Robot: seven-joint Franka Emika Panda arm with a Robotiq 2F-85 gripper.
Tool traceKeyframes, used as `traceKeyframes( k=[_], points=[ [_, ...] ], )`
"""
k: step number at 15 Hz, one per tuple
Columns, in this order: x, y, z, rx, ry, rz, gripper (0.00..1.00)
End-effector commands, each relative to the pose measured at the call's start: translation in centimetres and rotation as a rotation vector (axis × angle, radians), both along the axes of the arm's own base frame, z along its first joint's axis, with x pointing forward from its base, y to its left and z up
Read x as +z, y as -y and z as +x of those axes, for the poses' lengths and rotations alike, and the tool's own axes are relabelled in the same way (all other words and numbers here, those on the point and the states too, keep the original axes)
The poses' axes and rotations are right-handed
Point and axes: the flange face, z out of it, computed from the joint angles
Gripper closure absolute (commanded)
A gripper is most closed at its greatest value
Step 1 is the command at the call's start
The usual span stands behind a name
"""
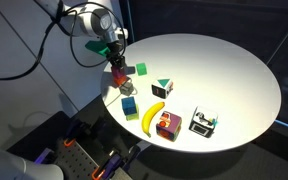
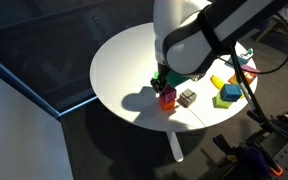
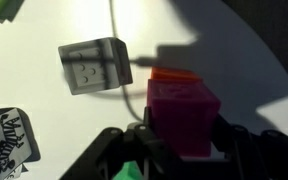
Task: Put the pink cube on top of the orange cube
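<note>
The hand [image 3: 182,128] is clenched on the pink cube [image 3: 182,112]; in the wrist view its dark fingers [image 3: 231,142] press against the cube's two side walls. The cube is small and plain, a saturated magenta-pink with slightly rounded edges and a faint moulded relief on the face turned to the camera; its top catches the light and its lower part lies in the hand's shadow. Just beyond it, a strip of the orange cube [image 3: 174,74] shows above the pink one's upper edge, a dull orange-red; the two sit so close that I cannot tell whether they touch. In an exterior view the pink cube [image 1: 117,72] hangs in the hand at the rim of the round white desk [image 1: 224,70], right over the orange-red block. In an exterior view the pair [image 2: 167,97] reads as one small stack under the arm, pink above, orange below. A grey cube [image 3: 94,65] with embossed faces stands near the pair; a green cube [image 1: 139,69], a blue cube [image 1: 130,105] and a larger patterned box [image 1: 167,125] lie further off on the desk.
</note>
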Motion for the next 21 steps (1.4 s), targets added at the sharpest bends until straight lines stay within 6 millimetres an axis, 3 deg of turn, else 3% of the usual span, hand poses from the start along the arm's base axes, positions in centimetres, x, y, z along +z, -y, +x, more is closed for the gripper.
traceKeyframes(
  k=[1,2,5,9,14,18,21],
  points=[
    [0.1,-0.1,0.7,-0.022,0.003,0.004,0.21],
    [0.1,-0.1,0.7,-0.023,0.002,0.004,0.2],
    [-0.1,0.0,0.6,-0.024,-0.003,0.006,0.01],
    [0.7,-0.2,0.2,-0.026,-0.007,0.012,0.0],
    [3.3,-1.0,-0.4,-0.018,-0.003,0.028,0.0],
    [6.9,-1.0,-0.9,-0.021,0.006,0.03,0.0],
    [9.5,0.3,-1.3,-0.018,0.003,0.002,0.0]
  ],
)
